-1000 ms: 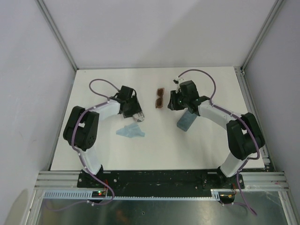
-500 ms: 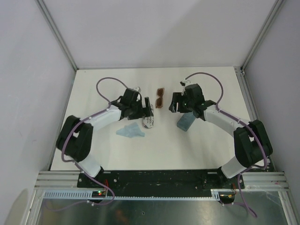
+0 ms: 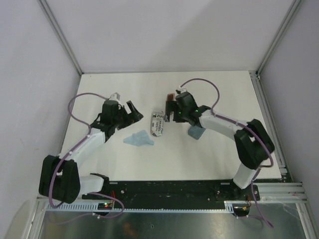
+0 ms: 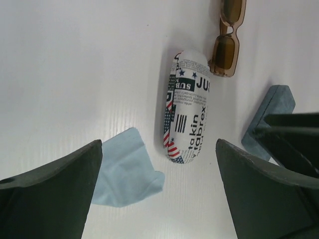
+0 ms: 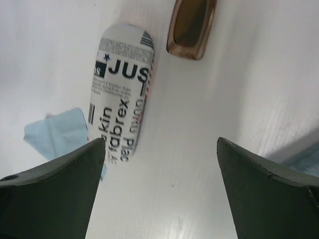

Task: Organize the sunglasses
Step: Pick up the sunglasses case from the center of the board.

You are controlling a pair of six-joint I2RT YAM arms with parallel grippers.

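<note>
One pair of sunglasses (image 4: 228,40) with a brown-amber frame lies folded on the white table; in the top view the sunglasses (image 3: 170,97) peek out just behind my right gripper (image 3: 169,112). A white printed oblong case (image 3: 158,123) lies closed between the two grippers. My left gripper (image 3: 133,112) stands open to the left of the case, apart from it. In the left wrist view the left gripper (image 4: 158,145) is empty, with the case (image 4: 187,127) ahead of it. The right gripper (image 5: 160,142) is open and empty over bare table, with the case (image 5: 119,89) and one lens of the sunglasses (image 5: 192,27) ahead.
A light blue cloth (image 3: 140,139) lies crumpled near the case's front end. A grey-blue case (image 3: 196,132) sits under the right forearm. The table (image 3: 209,159) is ringed by grey walls and a metal frame.
The left gripper opened, let go of the printed case and drew back to the left. The right gripper opened and moved left toward the case and sunglasses.
</note>
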